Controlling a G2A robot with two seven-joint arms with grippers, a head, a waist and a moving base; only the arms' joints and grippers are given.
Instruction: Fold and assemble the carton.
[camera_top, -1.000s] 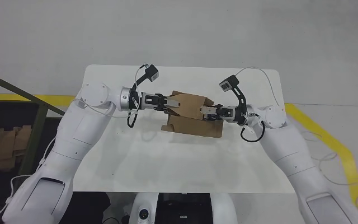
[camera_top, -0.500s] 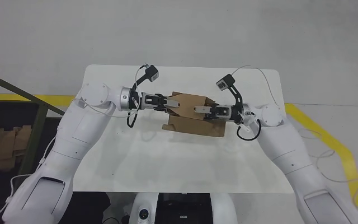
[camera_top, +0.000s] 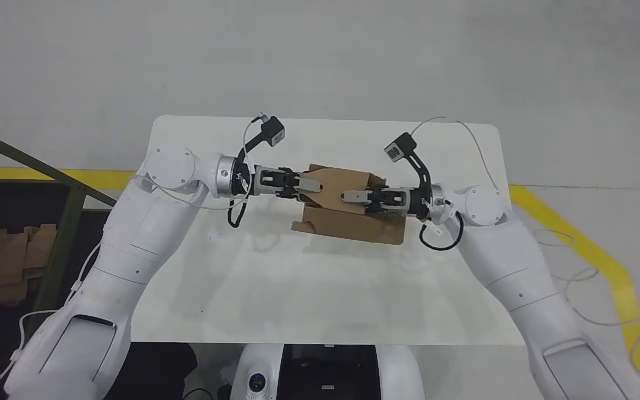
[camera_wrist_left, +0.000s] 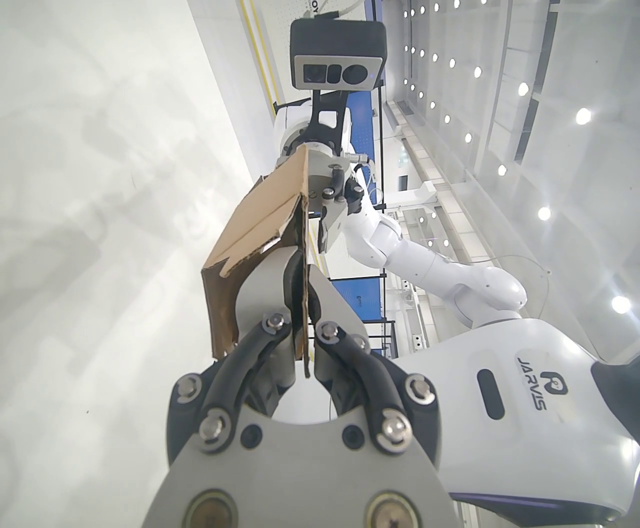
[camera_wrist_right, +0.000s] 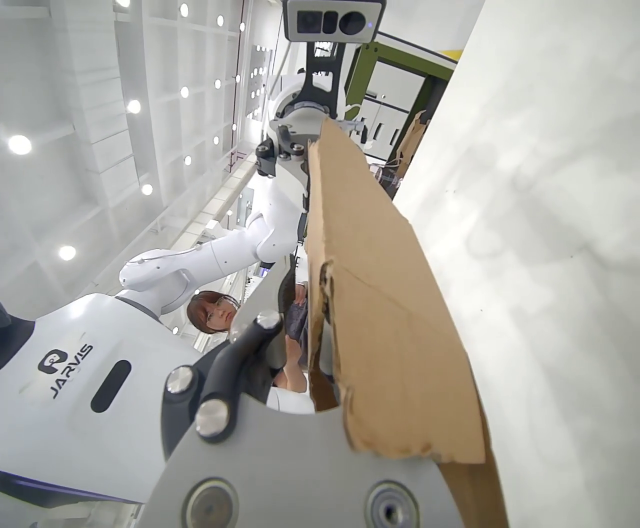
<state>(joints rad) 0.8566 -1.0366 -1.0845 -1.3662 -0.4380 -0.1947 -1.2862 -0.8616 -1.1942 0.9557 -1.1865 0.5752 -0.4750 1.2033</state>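
The carton is a brown cardboard piece, only partly folded. It is near the middle of the white table, a little toward the far edge. In the top view it lies between the two arms, which come to it from opposite sides. I cannot tell whether it touches the table or is just above it. One panel lies flat along the line between the grippers, and the lower part spreads toward the robot.

The left gripper is at the left end of the carton. Its two fingers are pressed together on the thin edge of the flat panel, so the cardboard is clamped between them. In the left wrist view the panel runs away from this gripper, and a second panel with a notched edge bends off from it toward the table.

The right gripper is at the other end, over the top of the carton. In the right wrist view the edge of the flat panel goes into this gripper, and a wide flap covers one side of it. I cannot tell if this gripper is closed on the cardboard or only around it.

The two grippers are near one another along the same panel, but apart. Yellow tape marks the floor beside the table.
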